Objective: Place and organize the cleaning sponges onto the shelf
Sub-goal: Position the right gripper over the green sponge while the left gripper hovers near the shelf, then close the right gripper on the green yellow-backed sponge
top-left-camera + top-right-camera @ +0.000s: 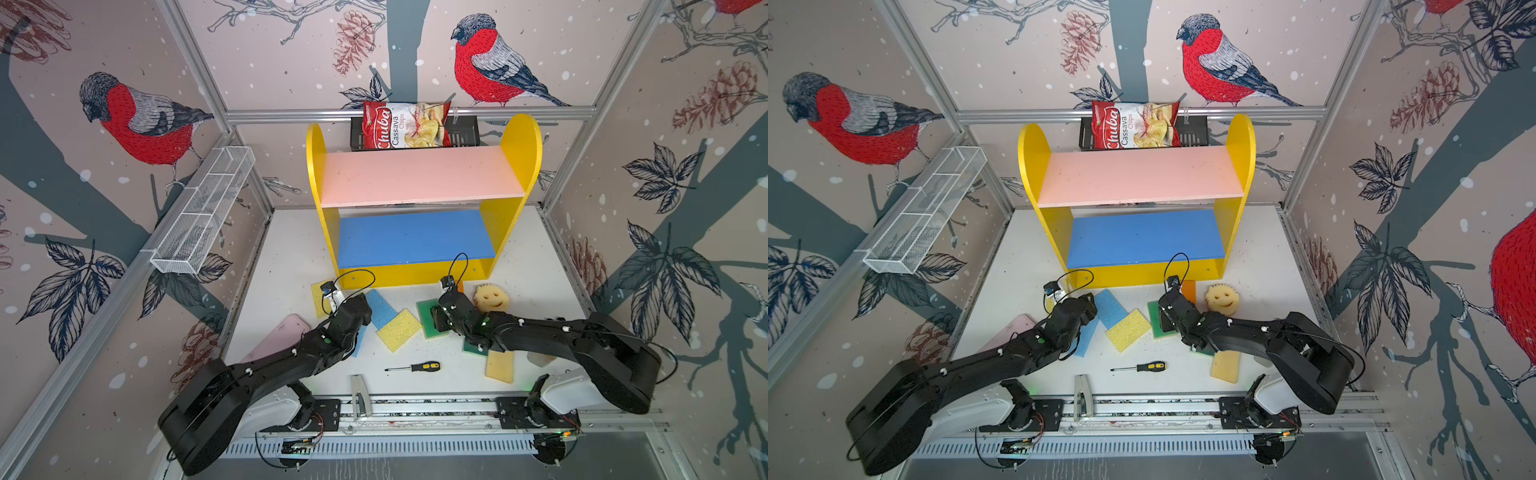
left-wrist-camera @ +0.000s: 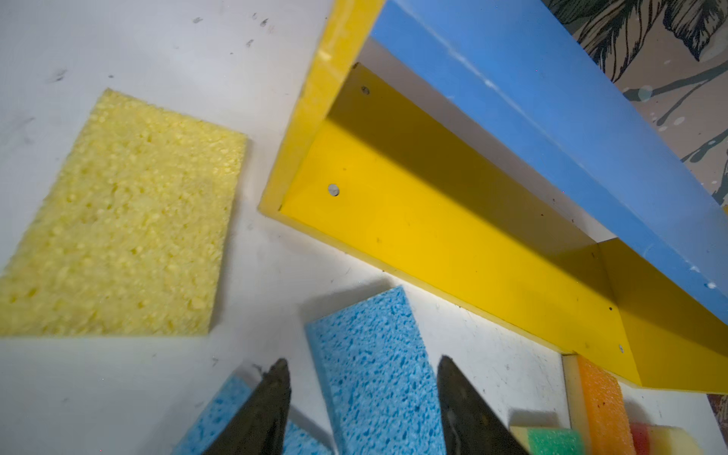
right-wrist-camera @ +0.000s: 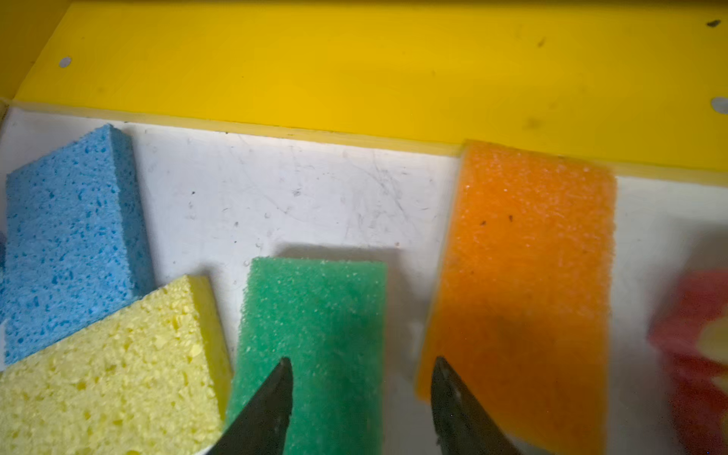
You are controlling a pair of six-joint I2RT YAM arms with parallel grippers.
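The yellow shelf (image 1: 419,176) stands at the back, its pink and blue boards bare. Sponges lie on the white table in front of it: yellow (image 1: 399,330), blue (image 1: 380,307), green (image 1: 426,320), orange (image 1: 1189,291), a smiley face (image 1: 491,298) and a pale yellow one (image 1: 500,365). My left gripper (image 2: 363,364) is open, its fingers either side of a blue sponge (image 2: 370,386) without touching it. My right gripper (image 3: 362,363) is open low over the green sponge (image 3: 315,315) and the edge of the orange sponge (image 3: 528,256).
A screwdriver (image 1: 415,368) lies near the front, with a pink flat object (image 1: 278,338) under the left arm. A black basket (image 1: 465,133) holding a chips bag (image 1: 405,124) hangs behind the shelf. A white wire tray (image 1: 203,212) is fixed on the left wall.
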